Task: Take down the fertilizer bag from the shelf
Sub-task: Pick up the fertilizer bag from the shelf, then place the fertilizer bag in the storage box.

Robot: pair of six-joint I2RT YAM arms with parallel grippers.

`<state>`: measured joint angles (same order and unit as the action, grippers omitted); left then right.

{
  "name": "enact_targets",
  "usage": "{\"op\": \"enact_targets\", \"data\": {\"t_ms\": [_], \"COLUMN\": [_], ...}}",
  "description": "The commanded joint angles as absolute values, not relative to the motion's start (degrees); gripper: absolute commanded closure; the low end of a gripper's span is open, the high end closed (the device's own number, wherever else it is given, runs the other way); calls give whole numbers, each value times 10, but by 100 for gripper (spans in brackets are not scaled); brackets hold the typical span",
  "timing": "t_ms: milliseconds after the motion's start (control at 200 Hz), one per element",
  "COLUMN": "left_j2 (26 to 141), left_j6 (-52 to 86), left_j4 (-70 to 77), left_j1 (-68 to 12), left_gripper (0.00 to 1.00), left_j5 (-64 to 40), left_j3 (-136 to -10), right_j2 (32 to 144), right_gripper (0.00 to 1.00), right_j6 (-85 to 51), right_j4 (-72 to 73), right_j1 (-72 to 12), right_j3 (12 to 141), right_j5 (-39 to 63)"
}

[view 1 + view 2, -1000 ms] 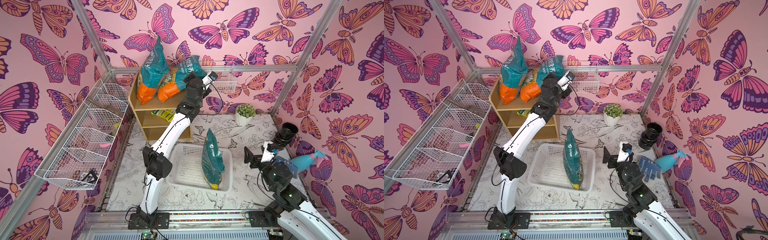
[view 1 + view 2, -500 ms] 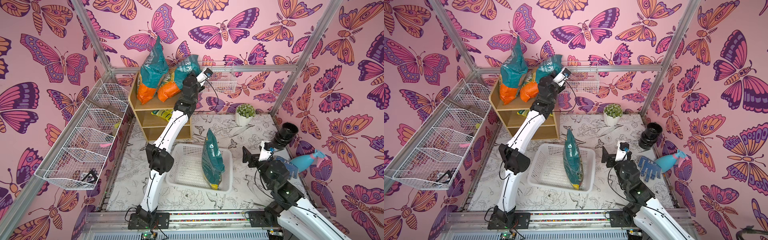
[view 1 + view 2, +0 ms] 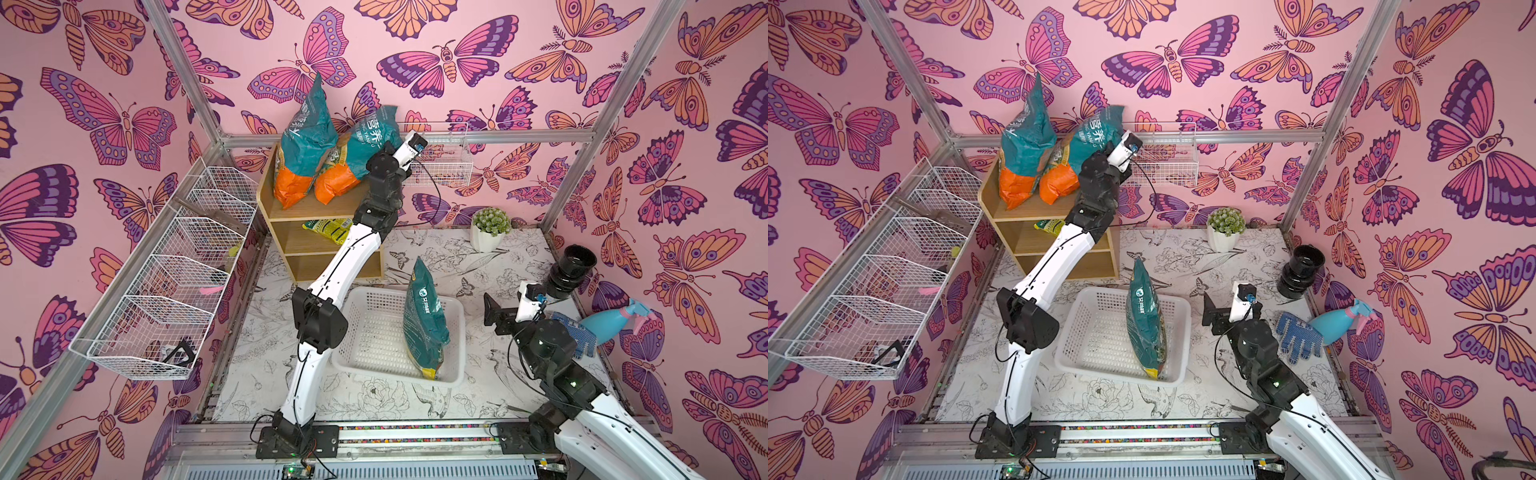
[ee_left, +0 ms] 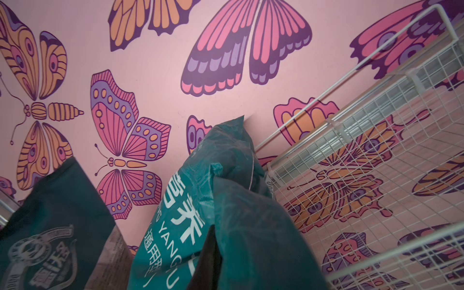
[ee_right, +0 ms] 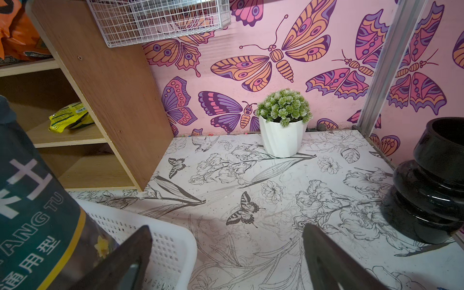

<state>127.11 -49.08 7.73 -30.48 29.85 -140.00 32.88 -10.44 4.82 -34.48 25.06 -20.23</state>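
Note:
Two teal-and-orange fertilizer bags stand on top of the light-wood shelf (image 3: 316, 210) (image 3: 1017, 212). My left gripper (image 3: 376, 164) (image 3: 1091, 166) is shut on the right-hand bag (image 3: 370, 137) (image 3: 1096, 135), gripping a fold of its teal upper part. In the left wrist view that bag (image 4: 180, 213) fills the space at my left gripper (image 4: 226, 251), with one dark finger (image 4: 208, 258) pressed against it. The other bag (image 3: 305, 141) (image 4: 50, 226) stands beside it, untouched. My right gripper (image 3: 496, 318) (image 5: 226, 233) hangs open and empty low over the floor, right of the basket.
A third teal bag (image 3: 424, 320) stands in the white basket (image 3: 365, 365) on the floor. A yellow packet (image 3: 328, 226) lies on the middle tier. Potted plant (image 3: 490, 228), black vase (image 3: 571, 272), blue glove (image 3: 577, 336) and spray bottle (image 3: 611, 326) sit at the right. Wire baskets (image 3: 178, 282) (image 3: 440, 162) line the walls.
My left gripper went from open to shut, closing on the right-hand bag's upper part, and its wrist tilted up. My right arm shifted slightly, still open.

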Motion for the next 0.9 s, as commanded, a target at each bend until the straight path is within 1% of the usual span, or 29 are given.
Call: {"op": "enact_targets", "data": {"t_ms": [0, 95, 190, 330, 421, 511, 606, 746, 811, 851, 896], "left_j2": [1167, 1115, 1070, 1013, 975, 924, 872, 822, 794, 777, 761], "left_j6": [-513, -498, -507, -523, -536, -534, -531, -528, -523, -530, -552], "left_j4": [181, 182, 187, 194, 201, 209, 212, 224, 255, 302, 354], "left_j1": [-320, -327, -334, -356, -378, -401, -440, -484, -499, -512, -529], "left_gripper": [100, 100, 100, 100, 100, 100, 100, 100, 100, 100, 100], "left_j5": [335, 338, 328, 344, 365, 370, 368, 394, 414, 433, 455], "left_j3": [-1386, -1357, -1333, -1305, -1276, -1219, -1166, -1105, -1052, -1014, -973], "right_j2": [324, 327, 330, 331, 329, 322, 309, 284, 273, 265, 255], "right_gripper": [3, 3, 1, 1, 1, 1, 1, 1, 1, 0, 2], "right_j6": [-99, -97, -98, -99, -104, -111, -122, -144, -153, -159, -167], "right_j4": [59, 59, 56, 51, 48, 42, 35, 24, 16, 10, 6], "right_j1": [-342, -342, -342, -342, -342, -342, -342, -342, -342, -343, -343], "right_j3": [268, 271, 277, 285, 291, 298, 303, 305, 308, 308, 309], "right_j5": [-177, -155, -137, -108, -90, -74, -58, -31, -15, -7, 2]}}
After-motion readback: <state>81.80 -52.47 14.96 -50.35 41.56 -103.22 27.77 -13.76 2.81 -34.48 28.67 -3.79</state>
